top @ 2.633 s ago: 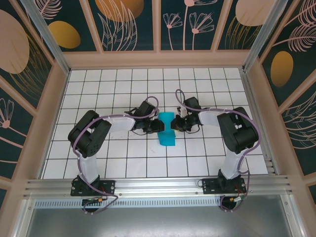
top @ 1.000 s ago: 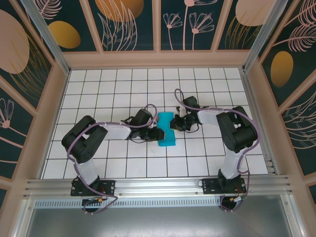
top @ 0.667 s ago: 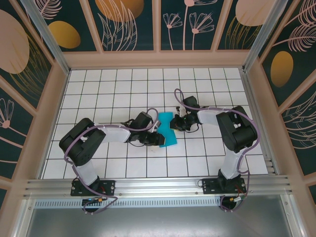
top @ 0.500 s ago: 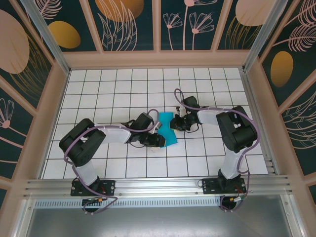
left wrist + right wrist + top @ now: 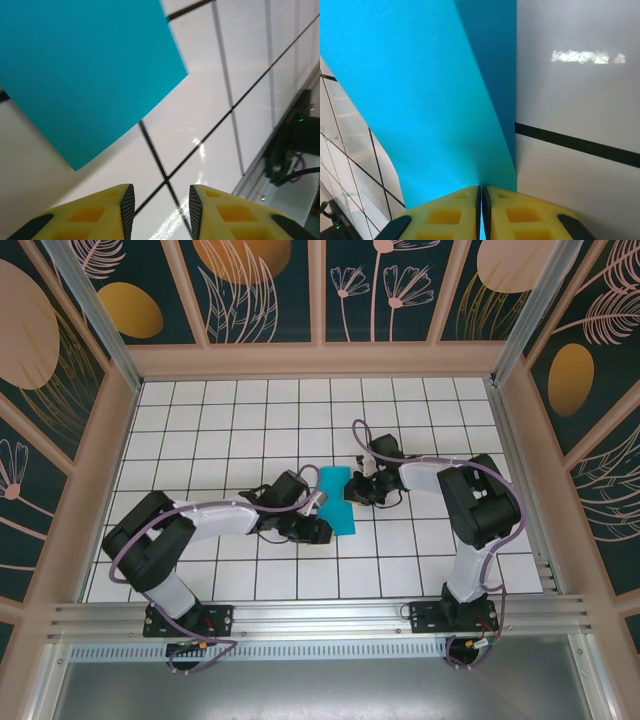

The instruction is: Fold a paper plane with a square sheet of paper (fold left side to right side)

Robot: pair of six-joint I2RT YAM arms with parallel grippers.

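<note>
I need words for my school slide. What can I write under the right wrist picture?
The right gripper pinches the folded teal paper over the white grid table.

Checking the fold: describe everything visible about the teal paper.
The teal paper is thin, plain, unmarked, doubled into a narrow strip on the white tiled table. In the right wrist view a lit layer slants over a darker one. The right gripper is shut on its edge; the open left gripper sits just off its corner.
</note>
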